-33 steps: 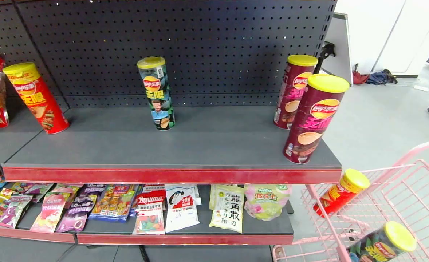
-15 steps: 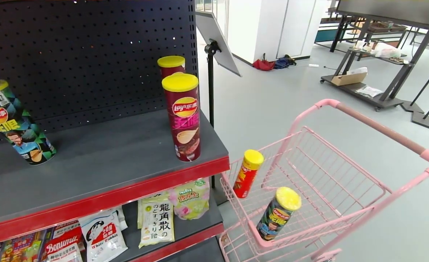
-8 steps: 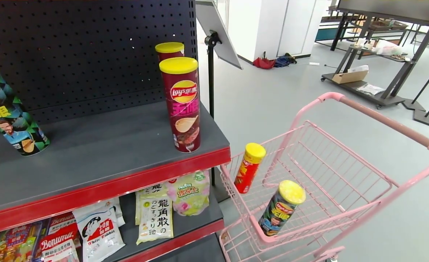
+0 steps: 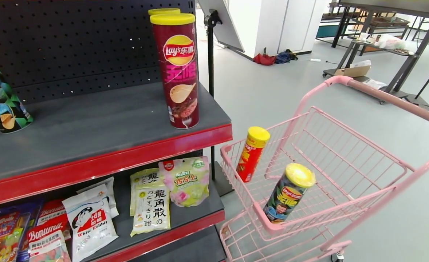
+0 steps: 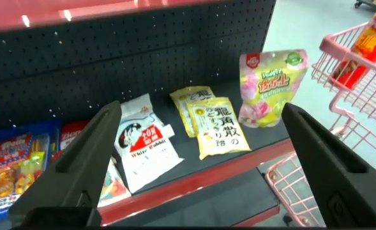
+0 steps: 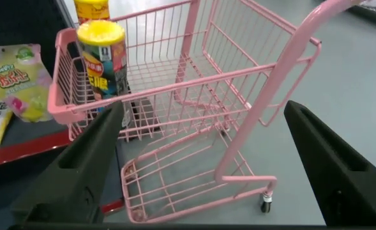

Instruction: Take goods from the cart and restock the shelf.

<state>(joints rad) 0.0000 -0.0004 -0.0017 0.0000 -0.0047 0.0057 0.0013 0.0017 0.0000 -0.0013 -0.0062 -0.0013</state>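
Grey flooring stretches away to the right of a dark pegboard shelf unit. On the upper shelf (image 4: 90, 120), at its far left, a green-and-black can (image 4: 1, 105) stands at the edge of the head view. Near the right end a maroon can (image 4: 180, 69) stands upright close to the red front edge, and a second maroon can (image 4: 163, 11) stands just behind it, only its yellow lid visible.

On the lower shelf (image 4: 191, 213) lie snack bags: a white bag (image 4: 90, 222), then a yellow-green bag (image 4: 150, 209), then a pale green bag (image 4: 185, 182) propped up at the right end.

The left gripper (image 5: 200, 112) hangs in front of this lower shelf. Its two black fingers (image 5: 89, 160) are spread wide apart, with nothing between them and no contact with any bag.

To the right of the shelf stands the pink cart (image 4: 382, 95), its basket just beside the shelf end. Two goods are in the basket. A red can (image 4: 251, 154) with a yellow lid leans in the corner nearest the shelf. A dark can (image 4: 289, 193), also yellow-lidded, tilts against the basket's near wall.

The right gripper (image 6: 203, 108) faces the cart from outside the basket, with the dark can in front of it. Its fingers (image 6: 322, 160) are likewise spread to their full width and hold nothing; they touch neither the wire nor either can.
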